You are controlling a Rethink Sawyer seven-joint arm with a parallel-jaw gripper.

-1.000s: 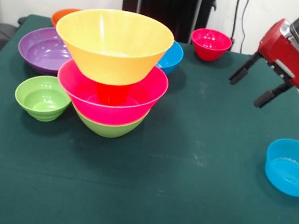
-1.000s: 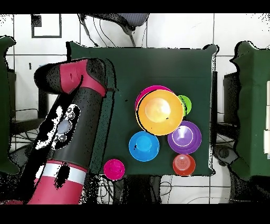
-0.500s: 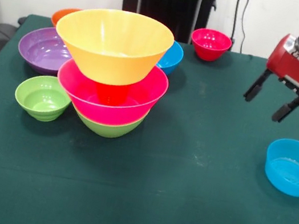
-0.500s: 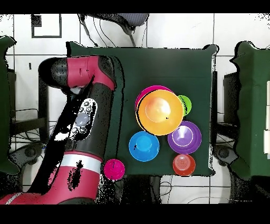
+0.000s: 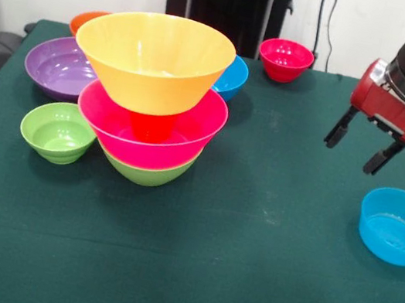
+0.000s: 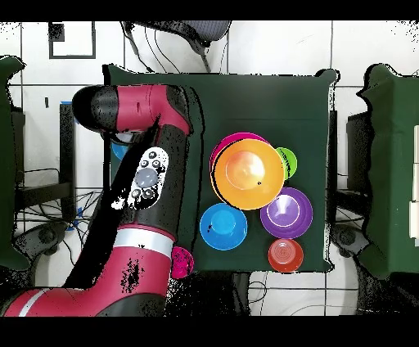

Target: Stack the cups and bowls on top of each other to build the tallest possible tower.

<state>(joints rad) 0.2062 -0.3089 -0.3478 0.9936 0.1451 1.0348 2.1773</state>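
Note:
The tower (image 5: 154, 104) stands left of centre: a green bowl (image 5: 144, 171) lowest, a large pink bowl (image 5: 150, 138) in it, and a large orange bowl (image 5: 155, 57) on top. Over the pink bowl's front rim a reddish-orange cup (image 5: 150, 125) shows beneath the orange bowl. My gripper (image 5: 353, 150) hangs open and empty over the right side of the table. It is above and left of a blue bowl (image 5: 397, 227). From overhead the tower (image 6: 248, 170) is clear, while the arm (image 6: 147, 168) hides the gripper.
Around the tower sit a purple bowl (image 5: 59, 65), a small green bowl (image 5: 57, 131), a small orange bowl (image 5: 86, 21) and a blue bowl (image 5: 234, 77). A red bowl (image 5: 285, 59) stands at the far edge. The table's near half is bare green cloth.
The gripper has swung right and come down a little toward the blue bowl on the right, its wrist turning more upright. The bowls and tower have not moved.

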